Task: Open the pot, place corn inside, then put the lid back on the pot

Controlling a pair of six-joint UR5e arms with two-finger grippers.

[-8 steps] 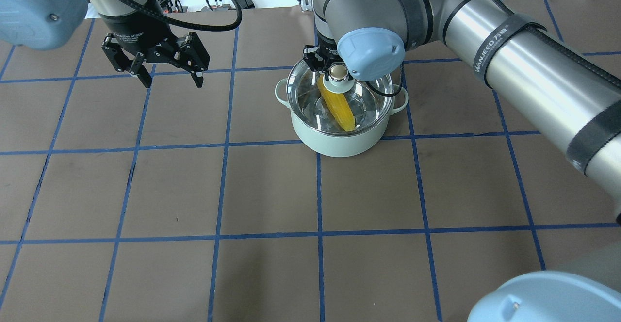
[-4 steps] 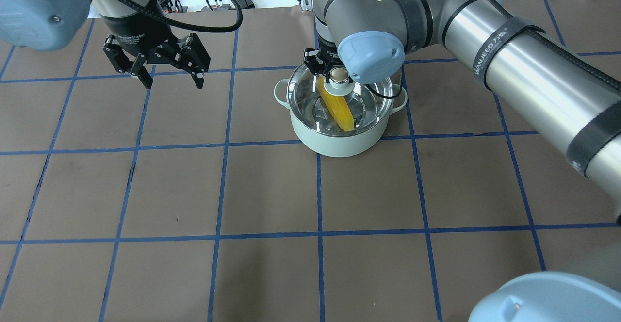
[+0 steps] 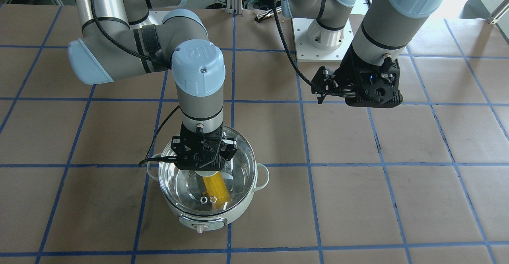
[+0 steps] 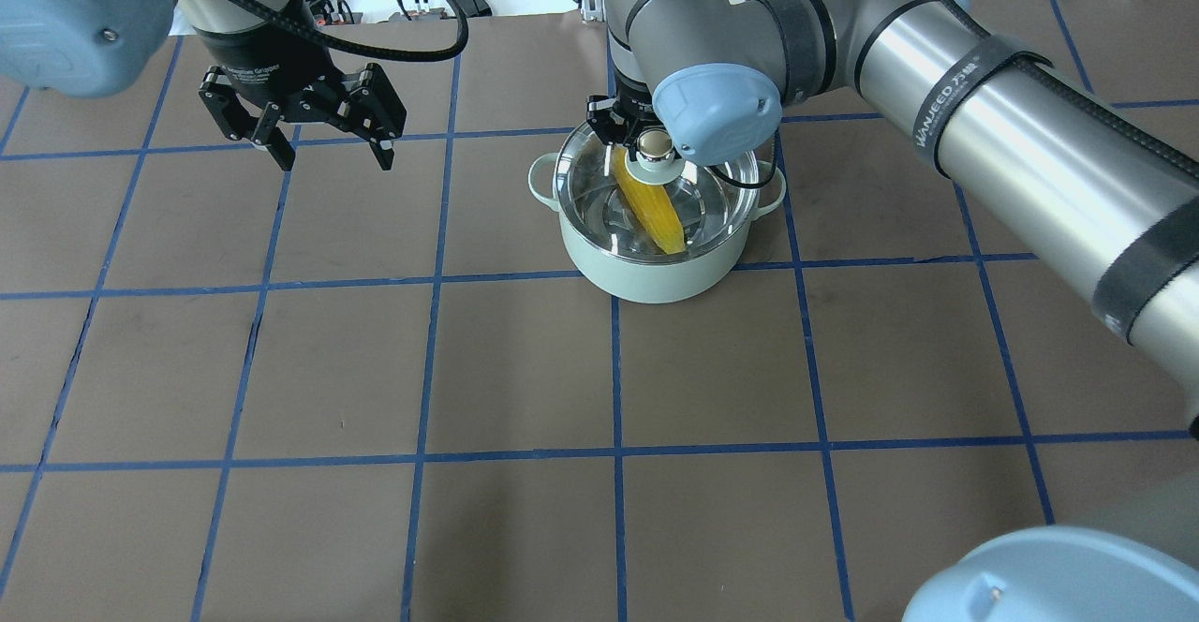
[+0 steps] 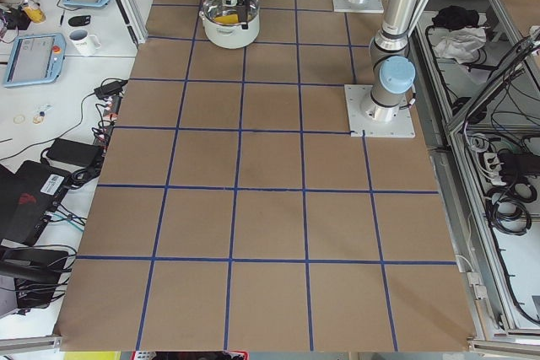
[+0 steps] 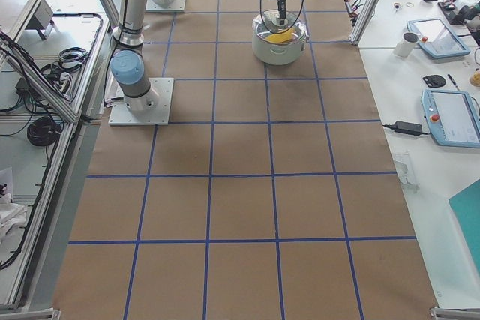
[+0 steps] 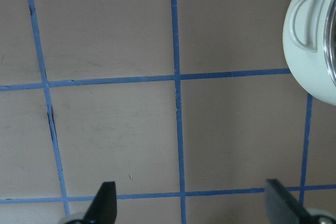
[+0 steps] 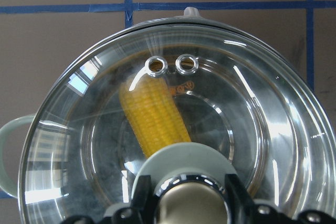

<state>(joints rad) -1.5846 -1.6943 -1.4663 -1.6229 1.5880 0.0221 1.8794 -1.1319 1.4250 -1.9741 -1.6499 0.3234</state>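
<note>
Little changed since second ago: round clear glass lid (image 8: 252, 129) sits on pale mint-green pot (image 4: 656, 280) near operators' edge of bench (image 4: 525, 369), yellow corn ear (image 8: 155, 119) inside. Right gripper (image 8: 188, 208) pinches lid knob (image 4: 656, 144); left gripper (image 4: 333, 155) spread, well apart.

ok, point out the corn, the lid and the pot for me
corn (image 8: 155, 116): right wrist view, middle of the ear, seen through the glass.
lid (image 4: 656, 145): overhead view, top of its knob.
pot (image 4: 656, 277): overhead view, pale green outer wall.

Corn (image 8: 155, 116) inside pot (image 4: 656, 277) (lid (image 8: 273, 129) on)
</note>
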